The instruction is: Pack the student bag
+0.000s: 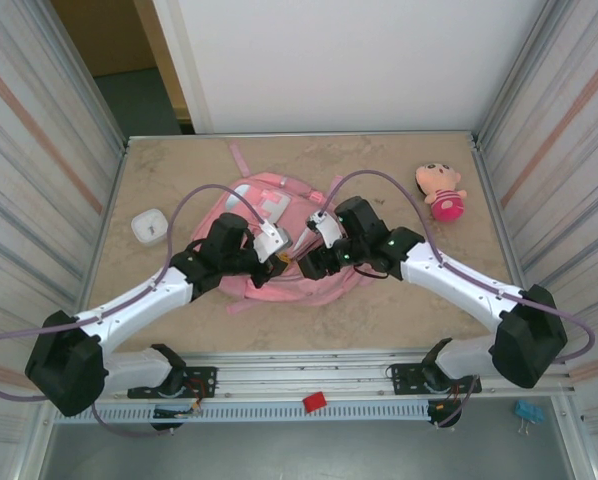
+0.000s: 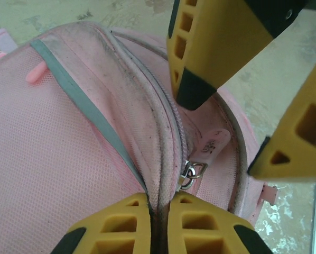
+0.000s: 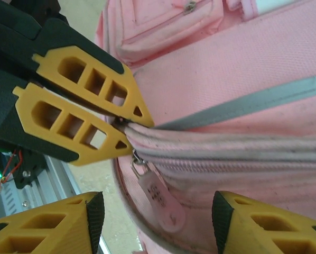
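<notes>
Well, the bag (image 1: 279, 187) lay in the middle of the table (image 1: 409, 315), and packing had hardly begun. Its zip (image 3: 226, 151) looked closed. The left gripper (image 2: 158, 222) was pressed together, pinching the bag's seam. The right gripper (image 3: 155, 217) was spread, a finger on each side of the zip pull (image 3: 158, 198). The doll (image 1: 441, 192) sat outside, well apart.

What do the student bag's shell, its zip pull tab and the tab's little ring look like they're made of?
The student bag: woven pink fabric, matte, with a fine mesh-like weave showing and grime along the zip. The pull tab: probably soft rubber or plastic, smooth, with embossed marks. The ring: metal, judging by its silver glint.
</notes>
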Robot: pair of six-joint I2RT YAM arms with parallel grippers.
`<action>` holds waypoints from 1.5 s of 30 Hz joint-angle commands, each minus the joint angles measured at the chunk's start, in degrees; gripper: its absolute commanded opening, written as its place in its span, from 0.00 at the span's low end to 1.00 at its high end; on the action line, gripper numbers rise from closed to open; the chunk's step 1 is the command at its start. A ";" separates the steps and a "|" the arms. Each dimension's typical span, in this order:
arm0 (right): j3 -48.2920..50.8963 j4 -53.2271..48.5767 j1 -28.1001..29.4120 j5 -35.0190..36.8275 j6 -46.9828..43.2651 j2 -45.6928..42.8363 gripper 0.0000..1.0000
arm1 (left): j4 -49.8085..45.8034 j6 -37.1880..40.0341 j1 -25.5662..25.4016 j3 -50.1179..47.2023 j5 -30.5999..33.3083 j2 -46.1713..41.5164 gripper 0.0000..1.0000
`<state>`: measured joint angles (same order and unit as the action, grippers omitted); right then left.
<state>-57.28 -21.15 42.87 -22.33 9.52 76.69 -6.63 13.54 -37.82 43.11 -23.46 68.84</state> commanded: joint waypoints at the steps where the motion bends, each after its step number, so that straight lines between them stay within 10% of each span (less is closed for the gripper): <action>1: -2.52 -1.09 0.98 -0.39 -2.39 1.77 0.57 | 3.66 -3.82 0.21 3.71 -5.21 0.04 0.00; 7: -3.82 -1.40 1.17 3.15 -2.10 3.83 0.55 | 4.75 -5.02 0.21 4.27 -7.45 0.42 0.00; 11: -4.72 -1.48 1.23 7.79 -1.00 4.61 0.36 | 4.82 -5.05 0.21 4.26 -7.66 0.07 0.00; 18: -2.03 -2.45 -0.65 12.98 0.99 0.40 0.08 | -0.75 -2.80 0.21 4.13 1.11 -1.90 0.00; 30: 7.37 2.39 -9.74 4.13 5.15 -8.61 0.00 | -3.97 -4.94 0.21 -0.46 17.43 -6.68 0.00; 37: 3.95 2.60 -6.36 3.40 3.85 -5.75 0.00 | -7.98 -22.13 0.29 -0.31 21.02 -9.69 0.53; 45: 0.89 2.18 -4.77 3.22 3.49 -1.07 0.00 | -17.00 -54.36 0.34 -5.83 21.25 -17.38 0.79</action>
<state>-53.54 -18.96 37.56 -19.64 13.41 74.48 -18.24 -24.43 -37.56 40.36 -3.95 53.25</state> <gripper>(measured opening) 0.075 0.776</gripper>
